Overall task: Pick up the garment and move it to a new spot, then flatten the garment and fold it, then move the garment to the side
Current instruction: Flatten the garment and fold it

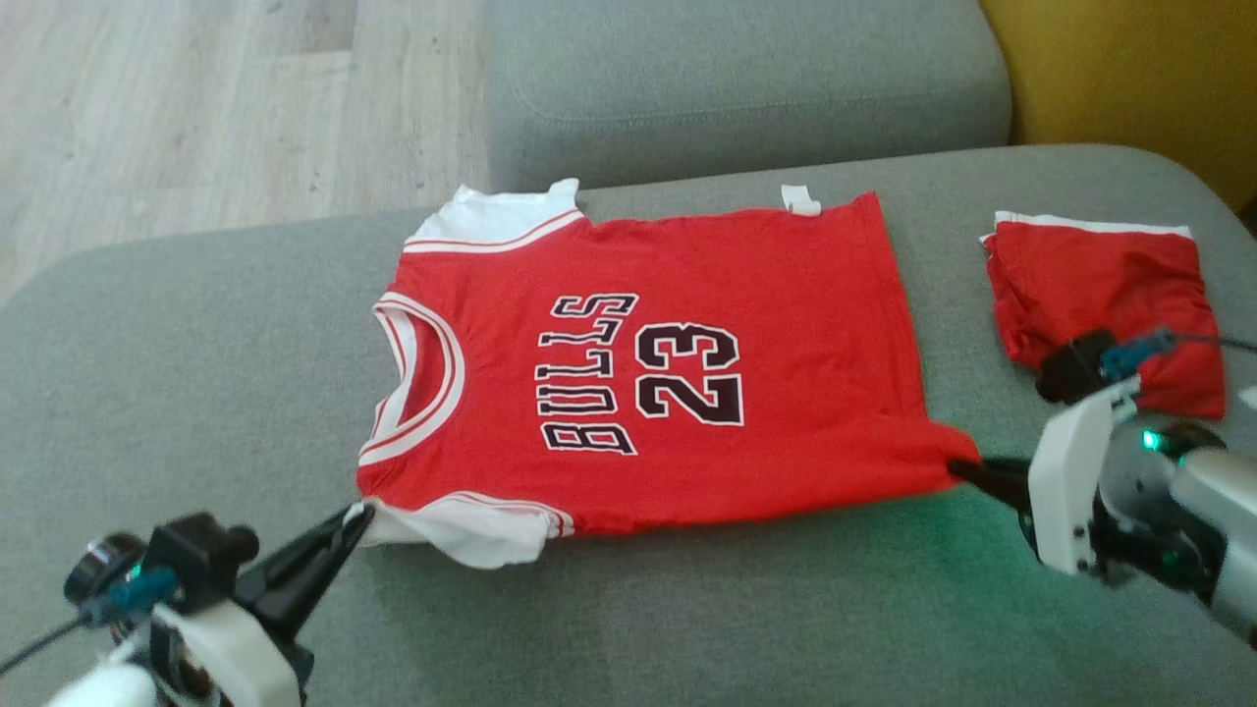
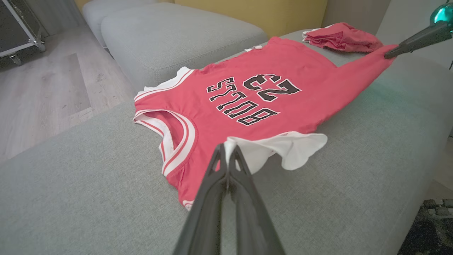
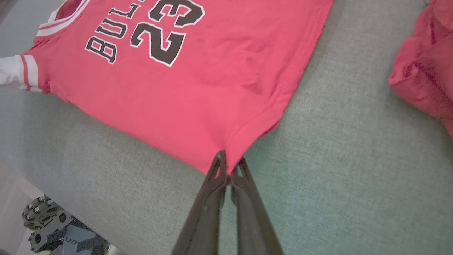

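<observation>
We have the shirt (image 1: pixel 648 393) spread face up in the middle of the grey cushion (image 1: pixel 196 393). In the head view its collar points toward 9 o'clock and its hem toward 3 o'clock. We judge it is held by its two near corners so that it can be drawn taut and smoothed, or so that the near edge can be lifted over for a first fold. The left claw (image 1: pixel 355 518), at 7 o'clock, is closed tight on the tip of the white sleeve (image 1: pixel 462 535), which lifts slightly off the cushion. The right claw (image 1: pixel 960 468), at 4 o'clock, is pinched shut on the hem corner (image 1: pixel 943 454), and the cloth is pulled to a point there. A second red cloth (image 1: pixel 1100 295) lies bunched at 2 o'clock, apart from the shirt and touched by neither claw.
</observation>
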`<state>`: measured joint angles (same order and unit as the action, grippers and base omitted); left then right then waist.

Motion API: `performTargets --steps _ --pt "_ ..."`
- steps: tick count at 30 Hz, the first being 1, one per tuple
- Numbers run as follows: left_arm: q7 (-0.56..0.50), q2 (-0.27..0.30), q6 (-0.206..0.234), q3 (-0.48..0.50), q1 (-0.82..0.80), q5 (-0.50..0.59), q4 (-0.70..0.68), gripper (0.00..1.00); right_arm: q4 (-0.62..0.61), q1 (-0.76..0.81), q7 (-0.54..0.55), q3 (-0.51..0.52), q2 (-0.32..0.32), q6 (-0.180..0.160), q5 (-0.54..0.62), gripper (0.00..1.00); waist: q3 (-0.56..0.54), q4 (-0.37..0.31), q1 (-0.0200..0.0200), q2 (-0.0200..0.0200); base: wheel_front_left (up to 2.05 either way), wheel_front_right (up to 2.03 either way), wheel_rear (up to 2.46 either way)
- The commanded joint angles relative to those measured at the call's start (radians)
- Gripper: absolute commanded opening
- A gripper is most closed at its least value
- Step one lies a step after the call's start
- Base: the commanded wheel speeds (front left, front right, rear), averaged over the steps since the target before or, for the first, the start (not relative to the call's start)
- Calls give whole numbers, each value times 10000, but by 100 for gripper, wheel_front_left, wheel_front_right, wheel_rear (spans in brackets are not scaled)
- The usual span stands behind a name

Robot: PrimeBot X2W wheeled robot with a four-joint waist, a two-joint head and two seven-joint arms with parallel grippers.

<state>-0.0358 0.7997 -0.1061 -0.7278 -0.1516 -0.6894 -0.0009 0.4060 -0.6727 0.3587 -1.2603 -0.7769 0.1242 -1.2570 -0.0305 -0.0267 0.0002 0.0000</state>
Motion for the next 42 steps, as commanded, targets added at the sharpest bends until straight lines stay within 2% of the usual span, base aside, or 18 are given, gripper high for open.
performTargets --steps 1,12,31,41,42 --pt "-54 366 -74 441 -942 21 -63 0 -27 -443 14 191 -95 65 2 0 128 -71 -2 0 0 0 0" --pt "-624 489 -236 -202 -3192 252 867 0 403 -1676 491 211 379 65 -81 0 1108 -273 -2 0 0 0 0" --pt "-476 484 -244 -3475 -7701 -269 2969 0 1811 -2888 233 29 1181 65 285 0 2346 -470 -2 0 0 0 0" --pt "-38 -9 -245 -4901 -9317 -582 4477 0 2125 -3328 -14 -57 1479 65 401 0 2796 -638 -2 0 0 0 0" --pt "81 -96 -245 -4943 -9460 -566 4688 44 2219 -3417 -278 -37 1515 65 505 5 2837 -638 -2 0 0 0 0"
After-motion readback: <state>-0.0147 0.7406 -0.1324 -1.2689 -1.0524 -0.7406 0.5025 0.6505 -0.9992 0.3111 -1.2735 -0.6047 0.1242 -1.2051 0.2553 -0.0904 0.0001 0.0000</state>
